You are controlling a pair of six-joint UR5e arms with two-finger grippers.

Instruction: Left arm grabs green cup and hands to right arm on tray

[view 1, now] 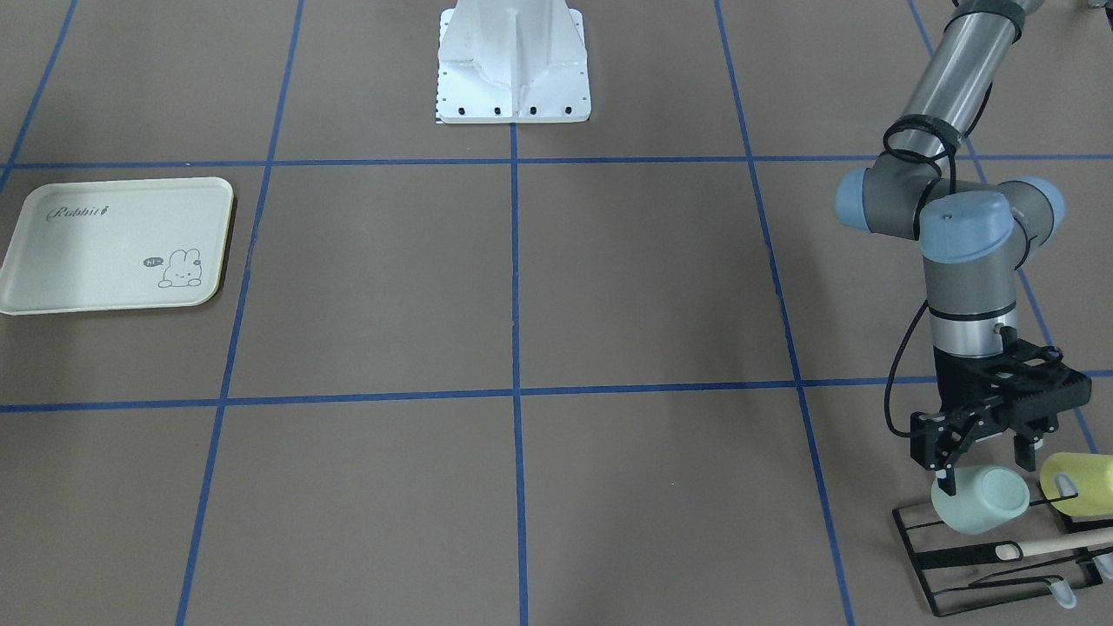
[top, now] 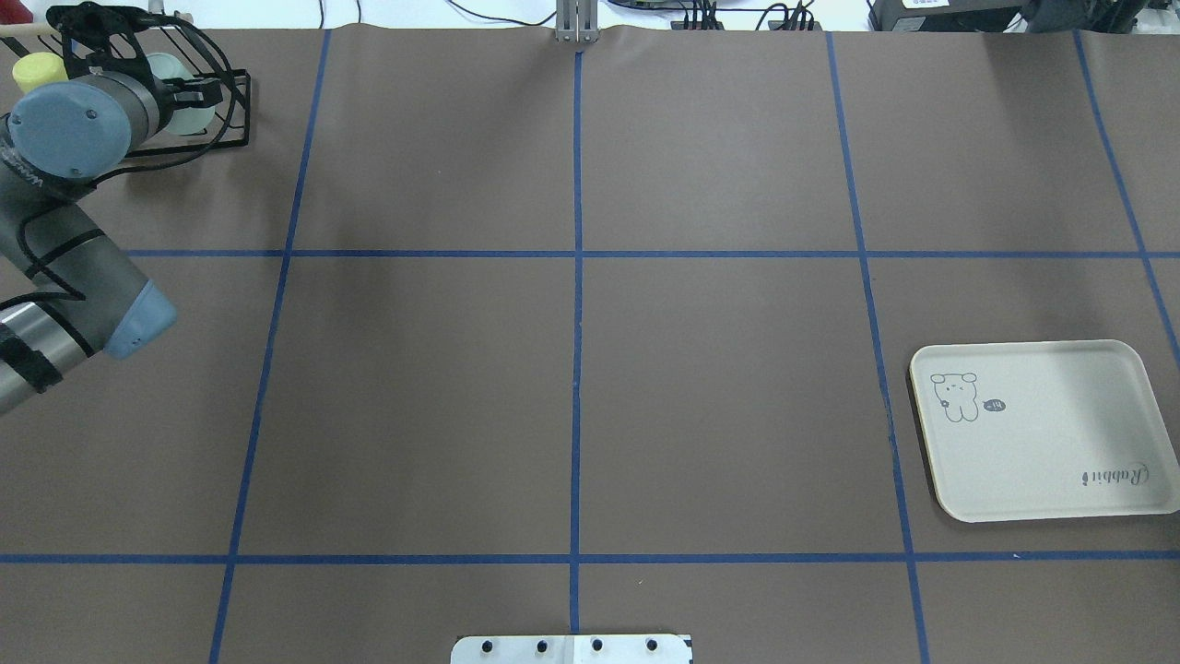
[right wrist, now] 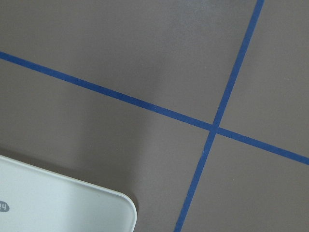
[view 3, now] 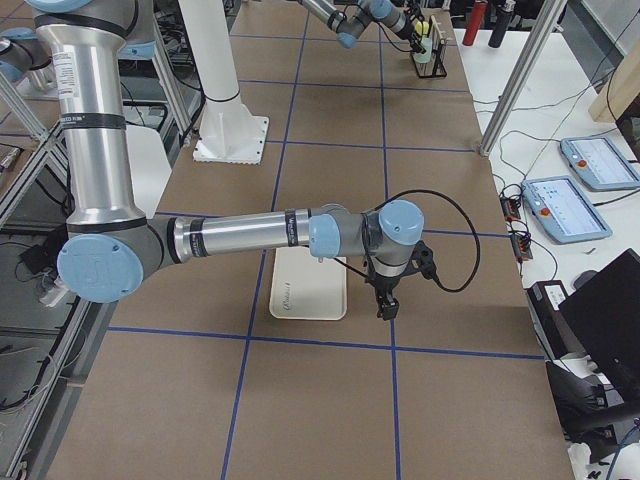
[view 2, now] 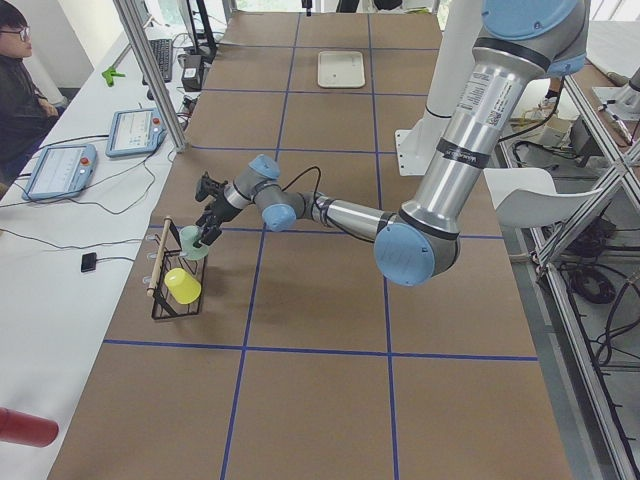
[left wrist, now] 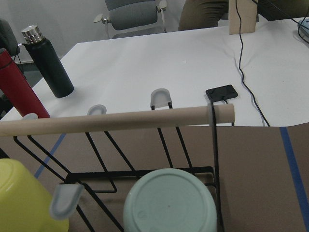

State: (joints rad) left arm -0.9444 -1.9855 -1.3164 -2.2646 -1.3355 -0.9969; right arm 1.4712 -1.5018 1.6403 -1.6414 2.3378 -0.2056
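Overhead exterior shows tray on brown, blue-taped table.

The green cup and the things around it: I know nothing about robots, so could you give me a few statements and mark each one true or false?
1. The green cup sits on the black wire rack. True.
2. The tray already holds a cup. False: nothing lies on it.
3. The left arm has its jaws open, close over the green cup. True.
4. The right arm is reaching over the rack. False: it hangs by the tray, at the table's other end.
5. A yellow cup sits beside the green cup on the rack. True.
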